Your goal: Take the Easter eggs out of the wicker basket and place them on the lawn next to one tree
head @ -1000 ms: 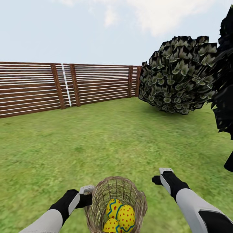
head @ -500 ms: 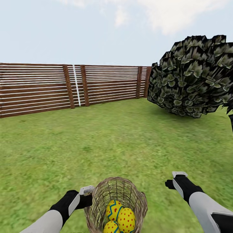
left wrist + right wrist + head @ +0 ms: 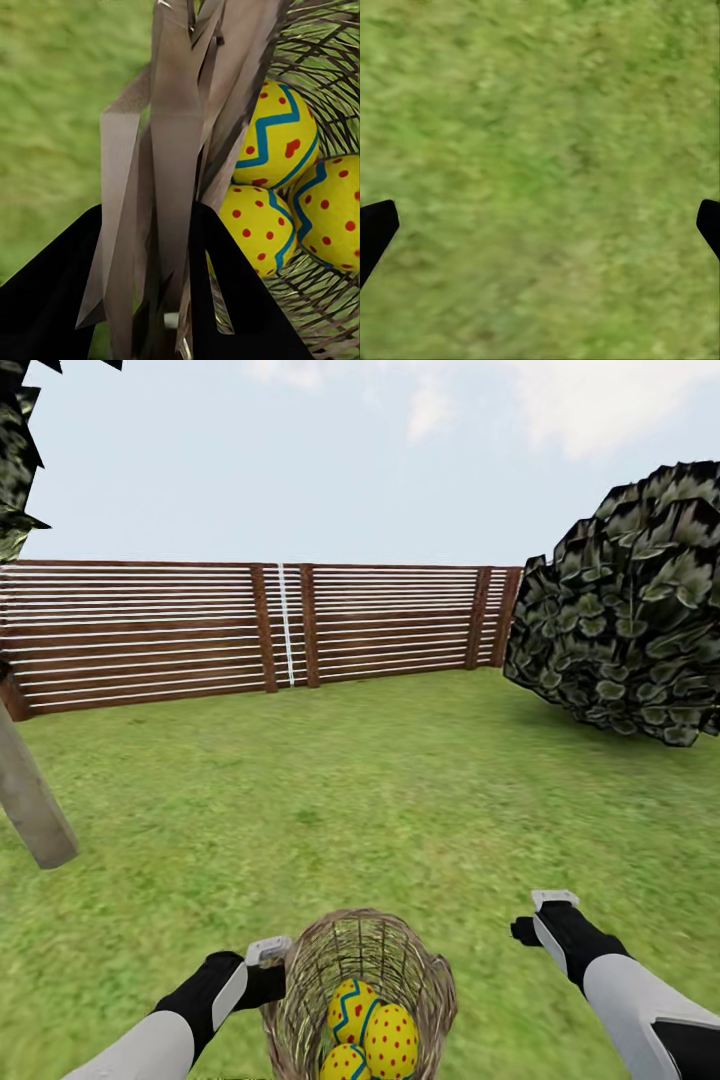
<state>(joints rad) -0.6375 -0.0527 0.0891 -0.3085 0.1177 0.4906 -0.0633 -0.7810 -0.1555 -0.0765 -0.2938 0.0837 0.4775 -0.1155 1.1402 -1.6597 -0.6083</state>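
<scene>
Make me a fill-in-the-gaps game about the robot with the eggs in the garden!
1. The basket has ___ eggs inside it.
2. The left gripper is closed on the basket's ___.
3. The right gripper holds ___.
4. Behind the lawn stands a brown wooden ___.

Missing words: three; rim; nothing; fence

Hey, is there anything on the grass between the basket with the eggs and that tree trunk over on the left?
Nothing visible. From the wicker basket, held by the left gripper, only open lawn stretches to the leaning tree trunk. All three Easter eggs sit inside the basket.
</scene>
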